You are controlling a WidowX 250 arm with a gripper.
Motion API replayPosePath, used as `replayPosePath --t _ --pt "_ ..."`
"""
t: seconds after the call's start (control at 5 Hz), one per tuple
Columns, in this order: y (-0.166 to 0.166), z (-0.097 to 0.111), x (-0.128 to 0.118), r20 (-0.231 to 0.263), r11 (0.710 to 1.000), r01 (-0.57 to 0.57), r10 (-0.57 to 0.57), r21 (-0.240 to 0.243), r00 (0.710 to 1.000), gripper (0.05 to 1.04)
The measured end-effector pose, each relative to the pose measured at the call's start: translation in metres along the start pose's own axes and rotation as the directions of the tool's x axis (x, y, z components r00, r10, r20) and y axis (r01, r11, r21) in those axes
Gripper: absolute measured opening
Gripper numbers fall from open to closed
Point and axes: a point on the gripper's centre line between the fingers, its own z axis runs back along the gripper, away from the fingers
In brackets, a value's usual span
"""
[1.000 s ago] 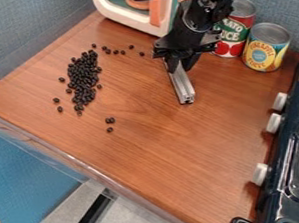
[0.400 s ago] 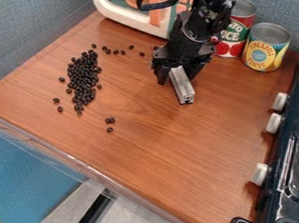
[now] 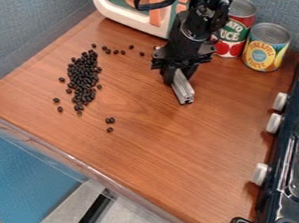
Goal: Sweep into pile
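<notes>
Camera view. Black arm (image 3: 196, 25) in from the top edge, gripper (image 3: 178, 77) low over the upper middle of the wooden desk (image 3: 175, 151). Jaws clenched on a grooved metal bar (image 3: 184, 90), one to each side of its far part; near end sticks out, slanting down and to the right in view.

Small black beans (image 3: 83, 79) on the left part of the desk, well apart from the bar. Most in one long, dense heap. Strays: a loose line beyond its top, reaching toward the gripper; a few just beside its left edge and lower left; three near one another, lower right of the heap.

Behind the gripper: tomato can (image 3: 231, 40), pineapple can (image 3: 266, 47) beside it, both upright. White toy oven (image 3: 128, 22) at upper left, dark stove (image 3: 289, 148) along the right.
</notes>
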Motion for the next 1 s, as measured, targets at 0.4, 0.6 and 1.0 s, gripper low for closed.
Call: replayPosePath --t 0.4,0.6,1.0 --pt "0.003 0.000 0.007 0.001 1.000 0.000 0.000 -0.002 1.000 0.392" --pt "0.001 0.005 0.020 0.001 0.999 -0.023 0.023 -0.022 1.000 0.392" --pt "0.010 -0.003 0.034 -0.026 0.999 -0.040 0.039 -0.021 0.999 0.392"
